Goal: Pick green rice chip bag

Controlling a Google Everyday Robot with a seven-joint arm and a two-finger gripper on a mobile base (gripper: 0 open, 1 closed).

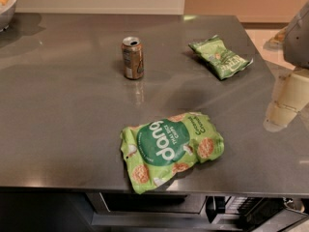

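The green rice chip bag [170, 149] lies flat on the grey table [63, 105] near its front edge. It is large, crinkled and light green, with a dark-green circle reading "dang" and pictures of round tan chips. My gripper [285, 103] hangs at the right edge of the view, above the table's right side. It is to the right of the bag and a little farther back, well apart from it and holding nothing that I can see.
A smaller, plainer light-green bag [220, 57] lies at the back right. A brown drink can [132, 58] stands upright behind the chip bag. A bowl [7, 6] sits at the far left corner. The table's front edge is just below the bag.
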